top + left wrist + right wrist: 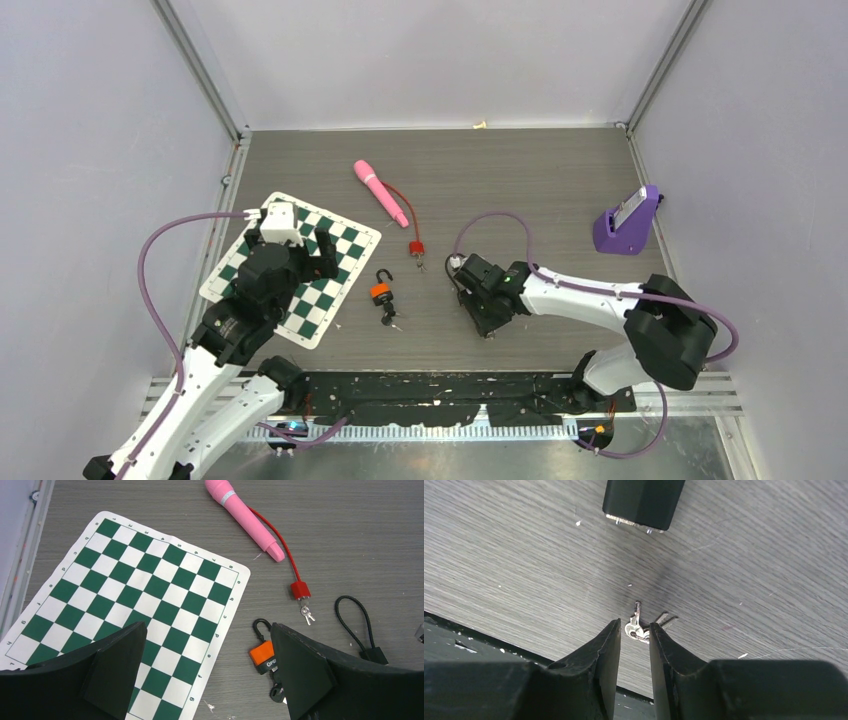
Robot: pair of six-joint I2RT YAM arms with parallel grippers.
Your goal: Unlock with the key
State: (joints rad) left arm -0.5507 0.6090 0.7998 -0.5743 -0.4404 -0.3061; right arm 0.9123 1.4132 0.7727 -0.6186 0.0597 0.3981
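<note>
Between my right gripper's [634,630] tips lie small silver keys [638,612], flat on the table [749,555]. The jaws stand narrowly apart, and I can't confirm any grip. My left gripper [207,630] gapes wide and empty over the chessboard mat [125,585], with the orange padlock [262,657] just beside one finger.

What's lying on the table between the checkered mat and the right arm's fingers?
An orange padlock, shackle open, with a key at its base. The top view shows both, just right of the mat.
</note>
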